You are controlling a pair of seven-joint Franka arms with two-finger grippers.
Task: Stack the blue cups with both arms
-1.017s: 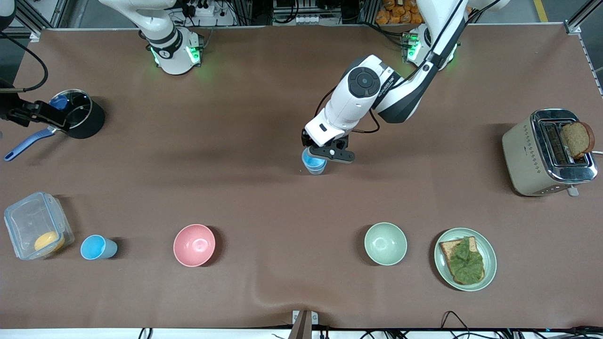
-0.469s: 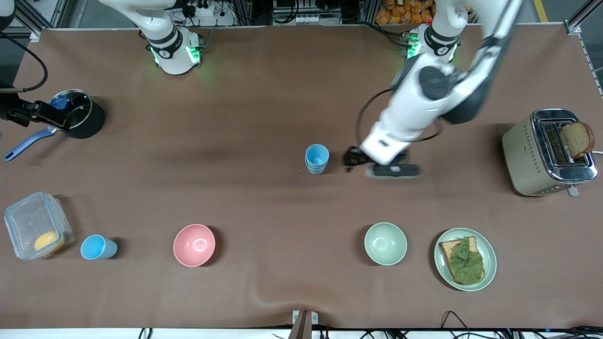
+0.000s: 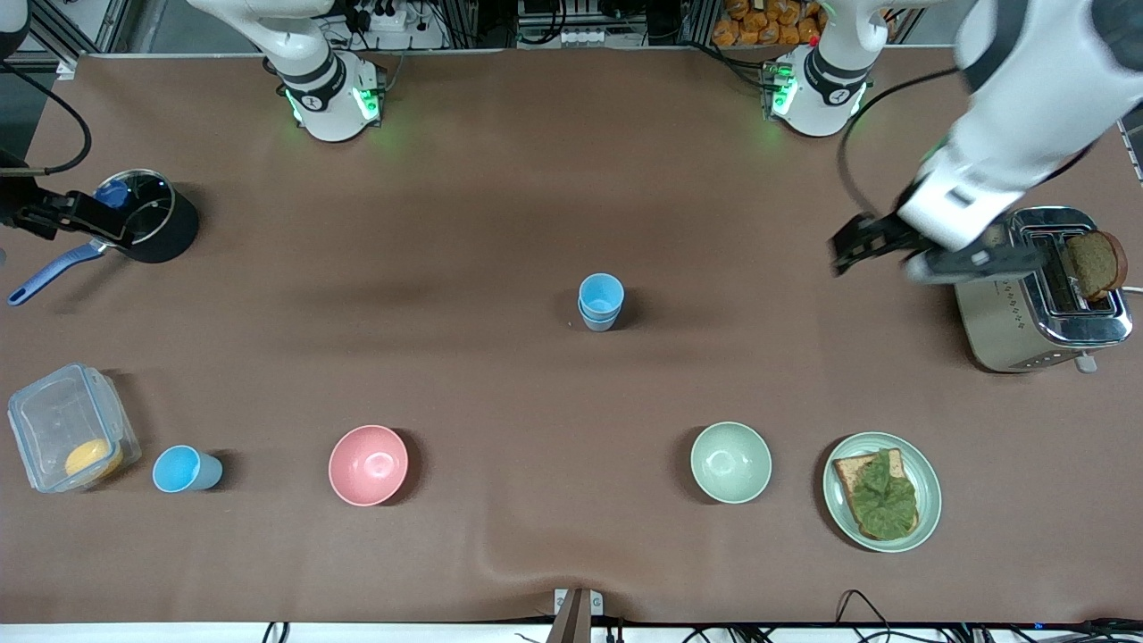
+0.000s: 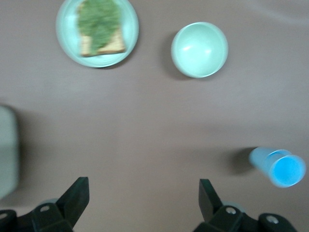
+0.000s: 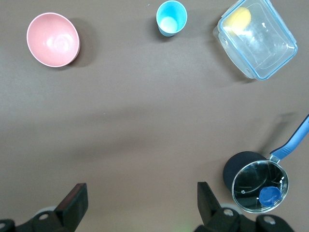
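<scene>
Two blue cups [image 3: 600, 301] stand nested as one stack in the middle of the table, also seen in the left wrist view [image 4: 280, 166]. A third sky-blue cup [image 3: 183, 470] stands alone beside the plastic container, at the right arm's end, and shows in the right wrist view [image 5: 171, 18]. My left gripper [image 3: 871, 246] is open and empty, up in the air beside the toaster, well away from the stack; its jaws stand wide apart [image 4: 142, 203]. My right gripper [image 3: 89, 223] waits by the black pot, open and empty [image 5: 140, 208].
A toaster [image 3: 1027, 295] with bread stands at the left arm's end. A pale green bowl [image 3: 730, 462], a plate with toast [image 3: 929, 496] and a pink bowl [image 3: 368, 464] lie nearer the camera. A clear container [image 3: 67, 424] and a lidded pot [image 3: 156, 223] sit at the right arm's end.
My left gripper left the nested cups and swung up toward the toaster end. The stack stays put. The right arm has not moved.
</scene>
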